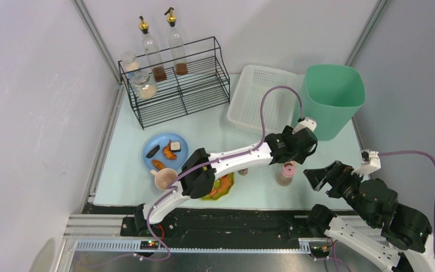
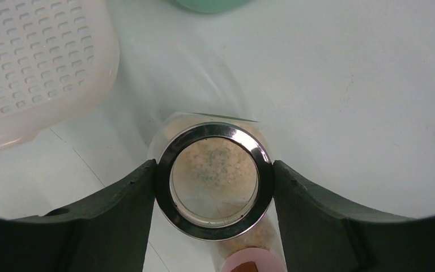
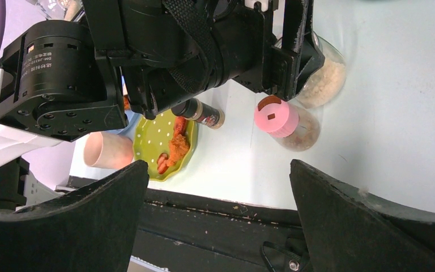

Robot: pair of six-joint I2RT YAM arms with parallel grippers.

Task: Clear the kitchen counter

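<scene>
The left gripper [image 2: 215, 184] pinches a glass jar [image 2: 204, 131] at its metal rim, with one finger pressed on each side. The jar is on the counter [image 2: 345, 113], just beside a pink-lid shaker [image 3: 277, 116] and near the basket [image 2: 28, 62] and the green bin [image 1: 334, 96]. The right gripper [image 3: 218, 167] is spread wide and holds nothing, above the counter's near right part.

Left arm [image 1: 239, 159]: white links, black joint housings, lilac cable [image 1: 263, 107].
Right arm [image 1: 352, 232]: same build, second lilac cable [image 1: 432, 164].
Left hand [image 2: 215, 187], right hand [image 3: 218, 165]: paired matte black curved fingers [image 3: 368, 226].
Left wrist motor housing [image 3: 51, 85]: black, rounded, with a small white printed label and recessed screws.
</scene>
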